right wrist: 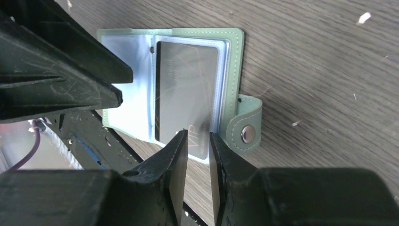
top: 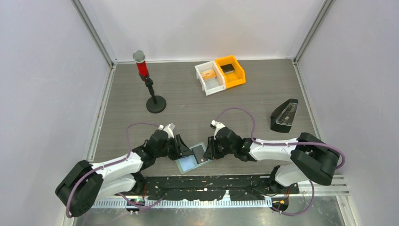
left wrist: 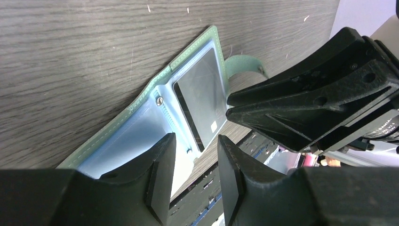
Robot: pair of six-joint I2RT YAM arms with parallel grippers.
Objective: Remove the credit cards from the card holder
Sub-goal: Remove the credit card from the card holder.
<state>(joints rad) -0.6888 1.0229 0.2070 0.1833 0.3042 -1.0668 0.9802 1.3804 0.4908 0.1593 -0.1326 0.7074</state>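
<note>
We judge the task barely begun. On the table (top: 188, 103), the holder (top: 187, 163) lies opened flat at the near edge, between the two arms, and nothing has come out of its pockets.

The left gripper (left wrist: 195, 157) hangs over the holder's pale half. Its jaws are apart, with nothing between them.

The right gripper (right wrist: 197, 150) has its jaws drawn narrow at the near short edge of the dark pocket. They pinch nothing.

A tan thing (top: 208, 74) sits in the white bin (top: 201, 81), too small to name.

One dark glossy card (right wrist: 186, 89) sits fully in its pocket. The other pocket shows pale blue, and we cannot tell whether that is a card or bare plastic.

So at least one card is left to pull.

The holder's long axis runs diagonally, from near-left to far-right in the top view. The card's long axis lies across that, one short edge toward the right gripper. The snap tab (right wrist: 244, 129) sticks out of the dark half's outer side.
</note>
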